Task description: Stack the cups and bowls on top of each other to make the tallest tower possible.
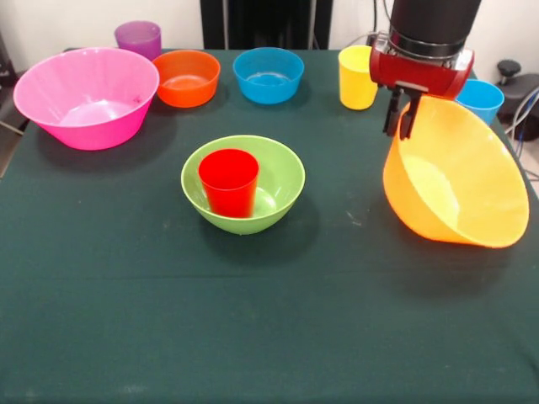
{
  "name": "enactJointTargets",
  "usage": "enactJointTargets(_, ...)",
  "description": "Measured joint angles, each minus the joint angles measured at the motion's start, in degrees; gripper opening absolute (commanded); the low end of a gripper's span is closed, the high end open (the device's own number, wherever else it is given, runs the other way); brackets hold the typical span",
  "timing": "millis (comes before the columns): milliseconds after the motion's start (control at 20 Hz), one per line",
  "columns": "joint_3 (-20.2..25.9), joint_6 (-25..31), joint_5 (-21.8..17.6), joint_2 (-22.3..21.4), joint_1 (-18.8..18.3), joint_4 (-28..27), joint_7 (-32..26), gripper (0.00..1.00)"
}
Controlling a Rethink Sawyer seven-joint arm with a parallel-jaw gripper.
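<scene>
My gripper (402, 118) is shut on the upper rim of the large yellow-orange bowl (459, 181), which hangs steeply tilted at the right with its opening turned toward the camera. A red cup (228, 181) stands upright inside the lime green bowl (285, 181) at the table's middle. Along the far edge stand the large pink bowl (84, 101), a purple cup (138, 38), the small orange bowl (186, 77), the small blue bowl (269, 74), a yellow cup (357, 77) and a light blue cup (480, 101). The orange cup is out of view.
The dark green table cloth (253, 320) covers the table. The robot's black pedestal (265, 23) stands at the far side. Cables and a black object (515, 80) lie past the right edge.
</scene>
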Motion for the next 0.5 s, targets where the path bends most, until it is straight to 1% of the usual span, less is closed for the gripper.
enactJointTargets(500, 1.23, -0.02, 0.0, -0.54, -0.73, 3.13, 0.0, 0.0)
